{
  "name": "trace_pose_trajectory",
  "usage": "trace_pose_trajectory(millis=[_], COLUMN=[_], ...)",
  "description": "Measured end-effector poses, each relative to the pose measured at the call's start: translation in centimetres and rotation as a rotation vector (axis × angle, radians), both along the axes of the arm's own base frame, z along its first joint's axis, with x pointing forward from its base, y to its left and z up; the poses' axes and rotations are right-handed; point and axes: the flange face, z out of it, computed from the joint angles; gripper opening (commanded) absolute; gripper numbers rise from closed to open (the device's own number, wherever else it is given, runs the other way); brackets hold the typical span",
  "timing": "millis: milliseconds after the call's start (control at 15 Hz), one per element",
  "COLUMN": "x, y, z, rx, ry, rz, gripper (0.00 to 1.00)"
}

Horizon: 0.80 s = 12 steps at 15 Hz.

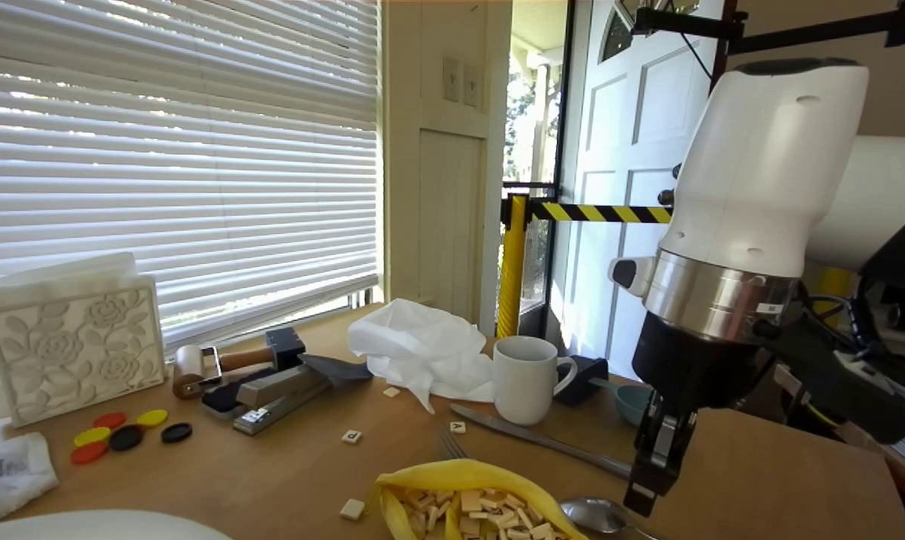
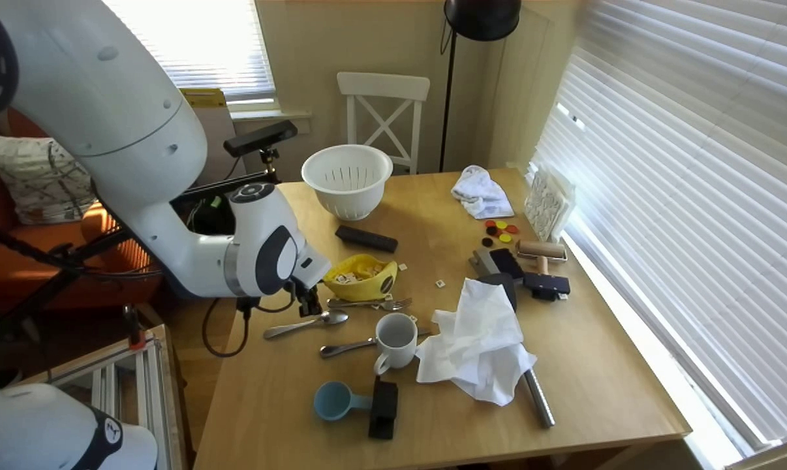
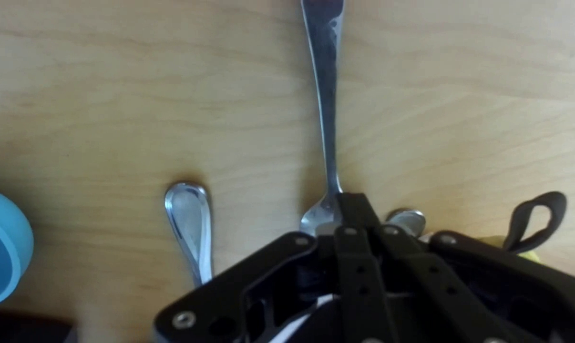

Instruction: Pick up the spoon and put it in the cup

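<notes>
The shiny metal spoon [image 3: 327, 105] lies on the wood-grained worktop [image 2: 269, 391], long axis roughly square to the robot-side edge, oval bowl inward. Near its neck the gripper [image 1: 641, 498] is closed; farther in stands the smooth white cup [image 1: 524, 382].

A white robot arm [image 2: 145, 130] hangs bent at its joints, black gripper [image 1: 642, 495] slanting downward with its fingers [image 3: 355, 212] together.

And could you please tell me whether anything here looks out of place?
A few letter tiles lie loose on the table, outside the yellow banana-shaped bowl holding similar ones, as if strayed. A white sheet also lies crumpled.
</notes>
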Motion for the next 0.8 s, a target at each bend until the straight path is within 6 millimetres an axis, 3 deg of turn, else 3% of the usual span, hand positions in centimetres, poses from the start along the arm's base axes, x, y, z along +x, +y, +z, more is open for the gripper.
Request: trace_pose_trajectory(millis=[267, 400, 533, 667, 800], x=[-0.4, -0.6, -0.7, -0.9, -1.0], y=[1.0, 1.2, 1.1, 1.0, 0.8], z=[-0.2, -0.4, -0.7, -1.1, -1.4], rx=[0.013, 0.019, 0.023, 0.025, 0.025], ry=[0.012, 0.02, 0.03, 0.042, 0.05], rz=[0.018, 0.015, 0.006, -0.001, -0.006], gripper=[0.0, 0.2, 0.29, 0.35, 0.31])
